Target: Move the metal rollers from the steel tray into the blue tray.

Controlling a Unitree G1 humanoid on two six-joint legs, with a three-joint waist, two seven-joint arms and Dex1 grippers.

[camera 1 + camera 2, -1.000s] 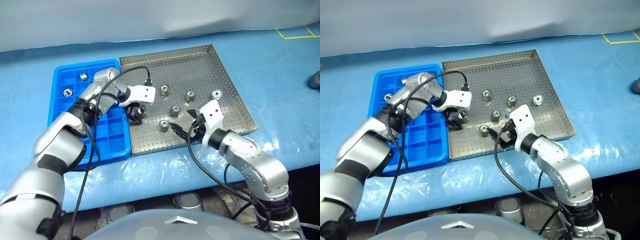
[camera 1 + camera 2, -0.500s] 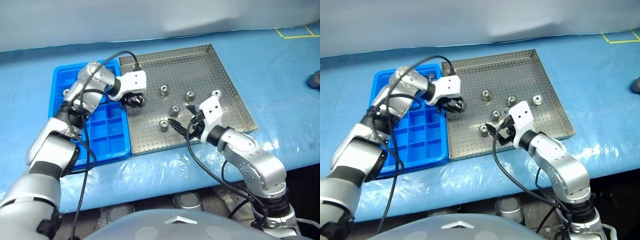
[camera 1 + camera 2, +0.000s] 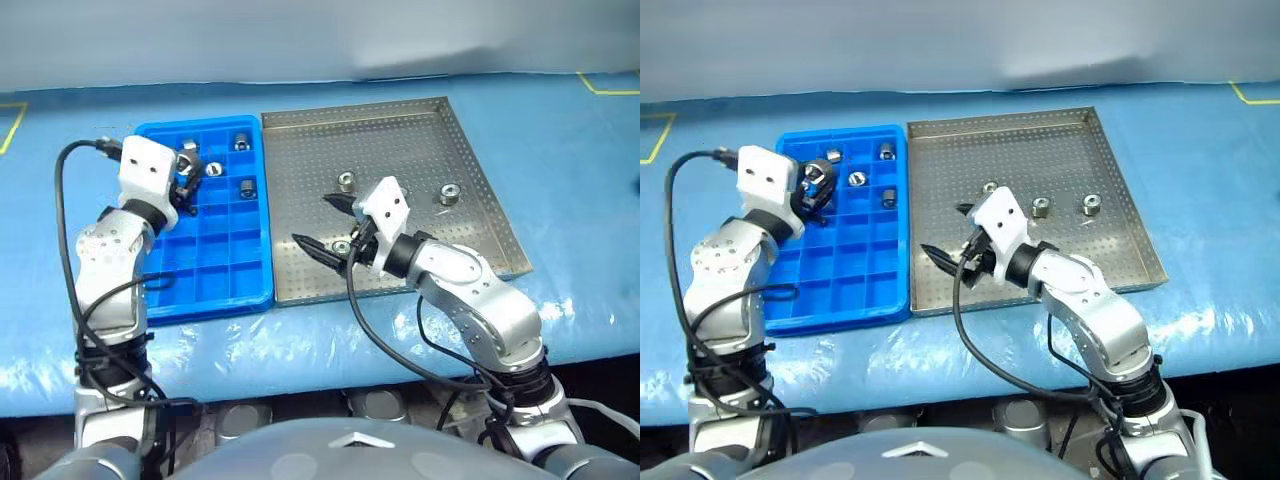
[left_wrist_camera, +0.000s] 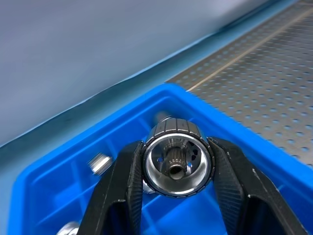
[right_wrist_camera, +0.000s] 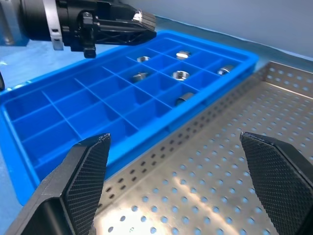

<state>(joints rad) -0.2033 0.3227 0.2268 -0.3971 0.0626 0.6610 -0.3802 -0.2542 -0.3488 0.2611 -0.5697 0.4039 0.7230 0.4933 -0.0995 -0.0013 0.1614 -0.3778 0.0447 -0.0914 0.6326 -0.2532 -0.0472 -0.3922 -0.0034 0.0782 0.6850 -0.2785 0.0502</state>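
— Over the blue tray [image 3: 215,285]: left gripper [image 4: 177,169] pinching 1 roller [image 4: 178,157] above the far compartments.
— And right gripper [image 3: 330,224]?
— Spread wide over the steel tray [image 3: 420,130], holding nothing; 3 rollers [image 3: 1041,207] lying there.

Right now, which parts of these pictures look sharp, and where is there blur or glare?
Left wrist view: the held roller and the fingers are sharp, the rollers in the blue tray behind are blurred. Right wrist view: bright glints on the steel floor, and the blue tray is clear. Head views: the blue table cover shines at its front edge.
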